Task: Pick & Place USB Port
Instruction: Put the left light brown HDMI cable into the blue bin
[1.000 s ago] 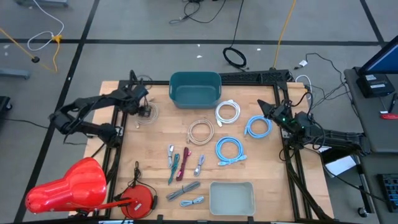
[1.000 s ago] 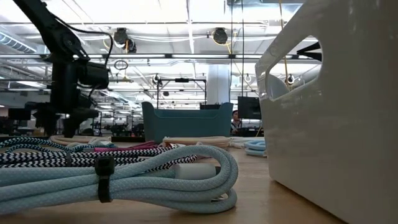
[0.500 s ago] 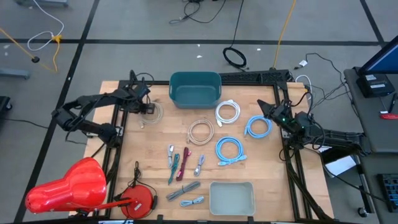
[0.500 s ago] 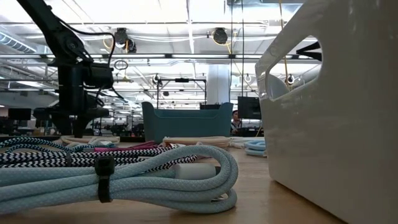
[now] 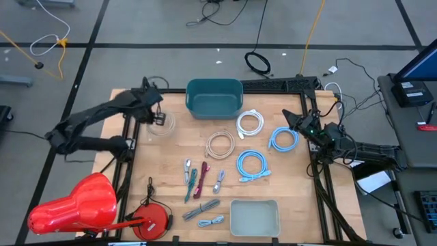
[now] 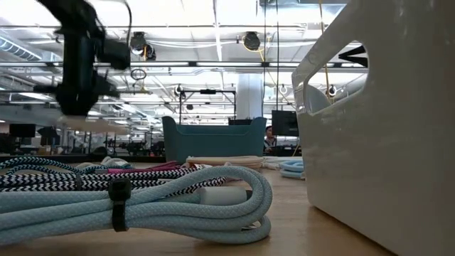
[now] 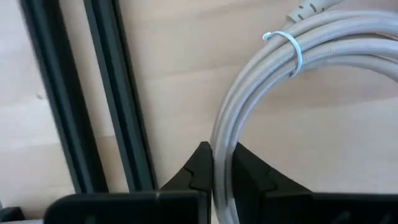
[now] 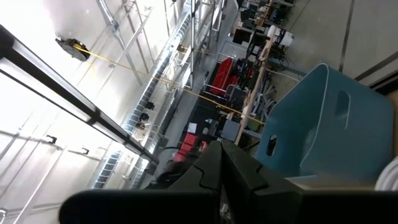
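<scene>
Beige cable coil (image 7: pixel 280 81) pinched between fingers of left hand (image 5: pixel 158 117) near the worktop's (image 5: pixel 287 184) ten o'clock corner, lifted well clear, placing in teal bin (image 5: pixel 215 98) at twelve apparently still ahead; right hand (image 5: pixel 295 120) closed, empty, waiting at three.
</scene>
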